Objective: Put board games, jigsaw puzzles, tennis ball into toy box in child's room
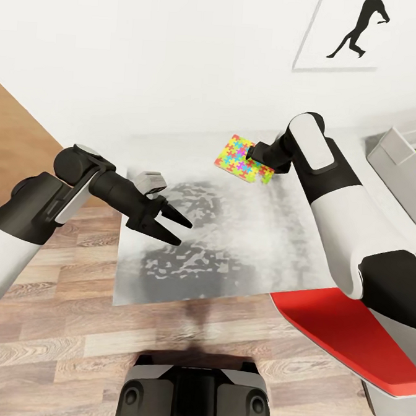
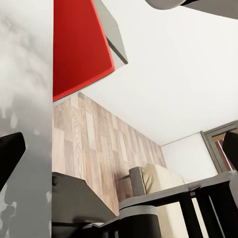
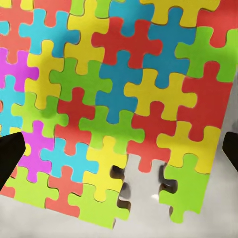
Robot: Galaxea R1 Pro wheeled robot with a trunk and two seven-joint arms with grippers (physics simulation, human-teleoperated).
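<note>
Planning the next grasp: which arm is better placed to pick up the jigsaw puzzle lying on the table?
The right. Its tool is already at the jigsaw puzzle, whose pieces spread between its fingertips in the right wrist view. The left tool hangs open over bare table, farther off.

Before you lies the table (image 1: 229,259). A jigsaw puzzle (image 1: 243,159) lies on its far side, with your right claw (image 1: 256,154) at the puzzle's right edge. The toy box (image 1: 397,160) stands far right. Your left claw (image 1: 172,225) hovers over the table's left part.
</note>
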